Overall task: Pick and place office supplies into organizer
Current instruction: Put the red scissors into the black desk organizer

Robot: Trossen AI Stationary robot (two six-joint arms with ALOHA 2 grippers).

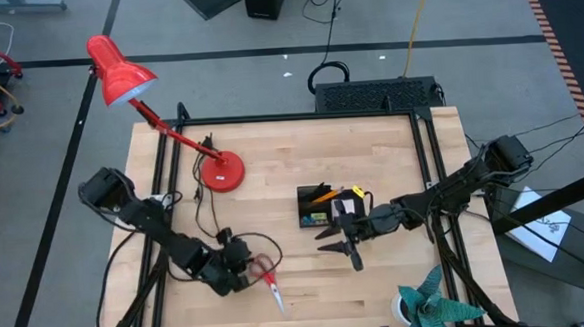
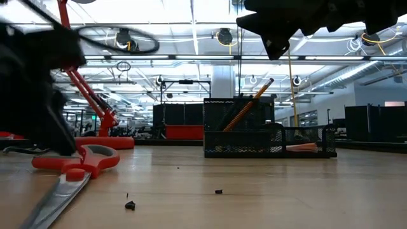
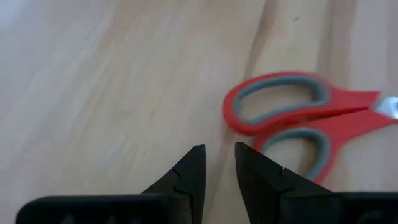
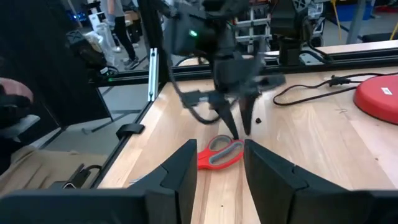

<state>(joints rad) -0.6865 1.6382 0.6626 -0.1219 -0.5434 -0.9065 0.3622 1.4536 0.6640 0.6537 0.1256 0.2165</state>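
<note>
Red-handled scissors (image 1: 269,279) lie flat on the wooden table near its front edge, with the handles (image 3: 283,115) toward my left gripper and the blades pointing to the near edge. My left gripper (image 1: 246,271) is tipped down just short of the handles. It is open by a narrow gap (image 3: 219,168) with nothing between the fingers. The black organizer (image 1: 329,208) stands mid-table with an orange pencil (image 2: 248,109) leaning in it. My right gripper (image 1: 343,253) hovers open in front of the organizer, well above the table, facing the scissors (image 4: 219,153).
A red desk lamp stands on its round base (image 1: 220,172) at the back left, with its cord (image 1: 210,210) trailing across the table toward the scissors. A teal leafy object (image 1: 432,308) sits at the near right corner. Small dark crumbs (image 2: 130,205) lie on the wood.
</note>
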